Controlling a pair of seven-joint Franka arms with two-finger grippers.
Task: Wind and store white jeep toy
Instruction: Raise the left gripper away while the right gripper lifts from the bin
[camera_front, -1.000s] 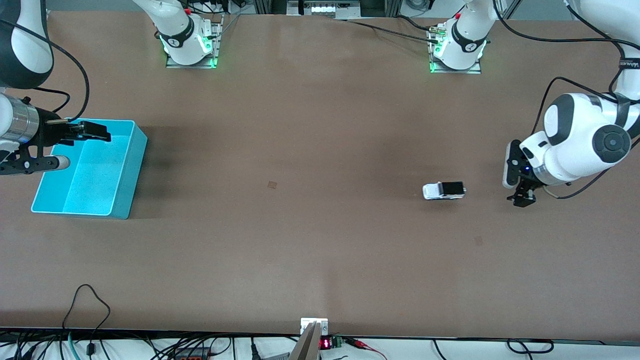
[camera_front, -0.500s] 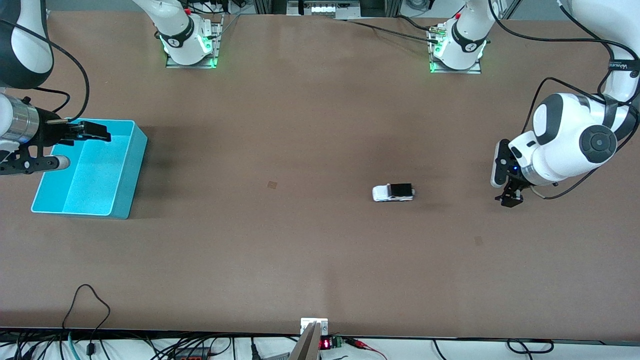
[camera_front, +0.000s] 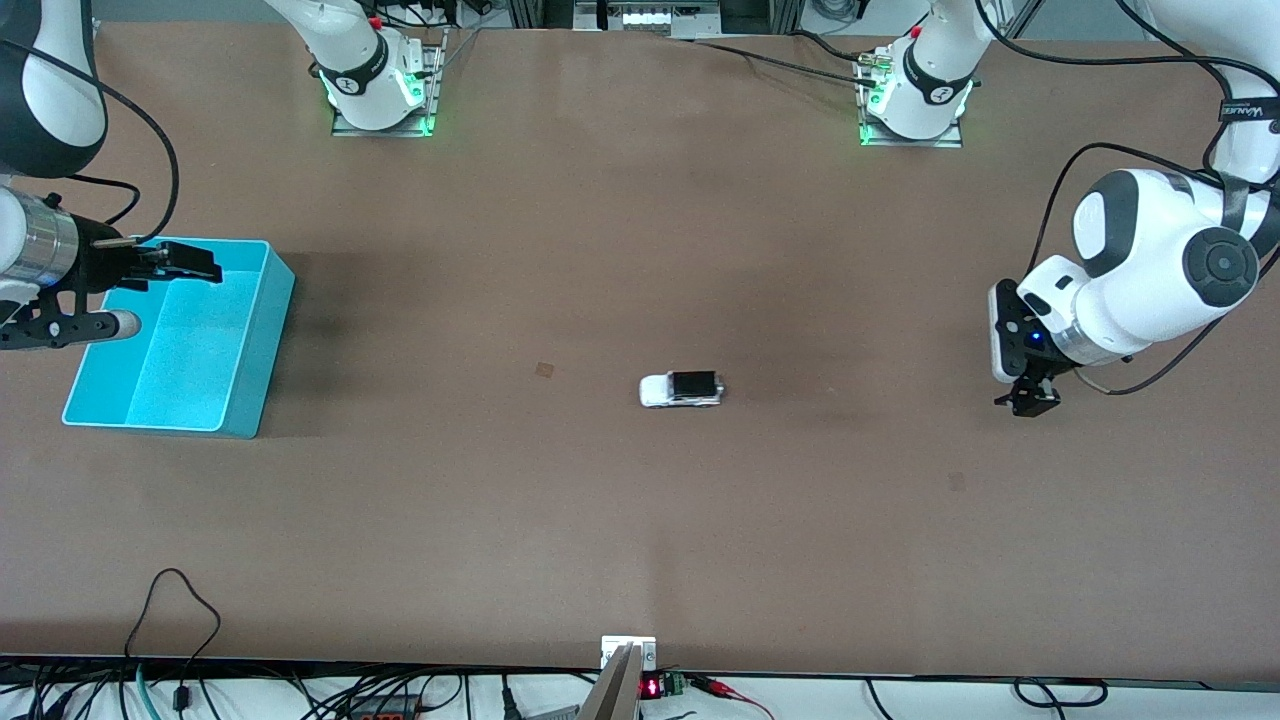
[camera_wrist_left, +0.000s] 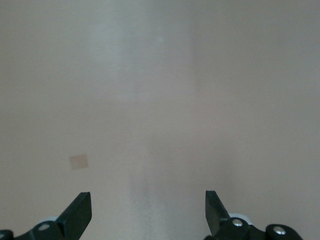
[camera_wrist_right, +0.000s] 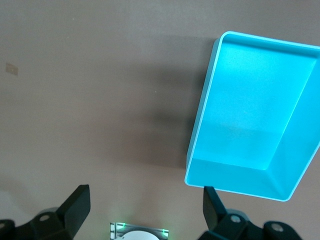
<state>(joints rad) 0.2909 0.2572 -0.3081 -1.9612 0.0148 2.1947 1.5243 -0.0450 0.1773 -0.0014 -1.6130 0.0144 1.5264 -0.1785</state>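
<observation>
With the white jeep toy (camera_front: 681, 389) mid-counter, the spread right pincer (camera_front: 160, 262) over the teal bin (camera_front: 262, 340) should probably approach low, while the left pincer (camera_front: 1030, 398), also spread, waits.

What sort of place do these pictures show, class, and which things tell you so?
Most likely a robotics lab bench. Two arm bases are bolted along a plain brown table, cables and electronics line its edges, and only a white jeep toy and a teal bin sit on it.

White jeep toy (camera_front: 681, 389) upright mid-table
</observation>
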